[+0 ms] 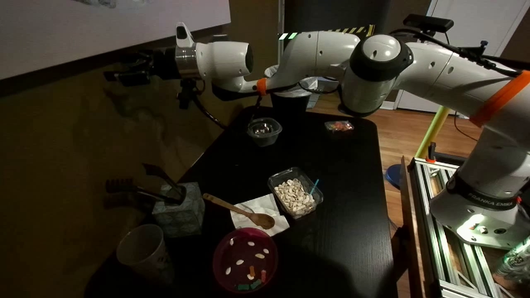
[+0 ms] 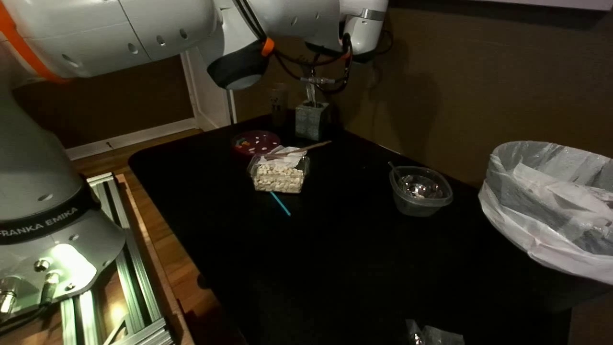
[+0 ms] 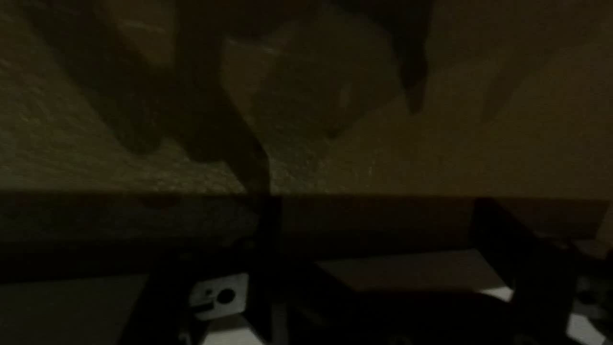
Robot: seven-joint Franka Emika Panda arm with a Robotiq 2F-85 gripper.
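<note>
found fingers (image 3: 505, 242) spread apart, gripping nothing visible, facing the wall (image 1: 62, 165) well above the worktop (image 1: 339, 174). noted utensil box (image 1: 178, 217) standing near that wall. judged slow travel with ample wall clearance advisable.

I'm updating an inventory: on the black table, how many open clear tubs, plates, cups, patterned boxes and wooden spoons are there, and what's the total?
Open clear tubs: 2
Plate: 1
Cup: 1
Patterned box: 1
Wooden spoon: 1
Total: 6
</note>
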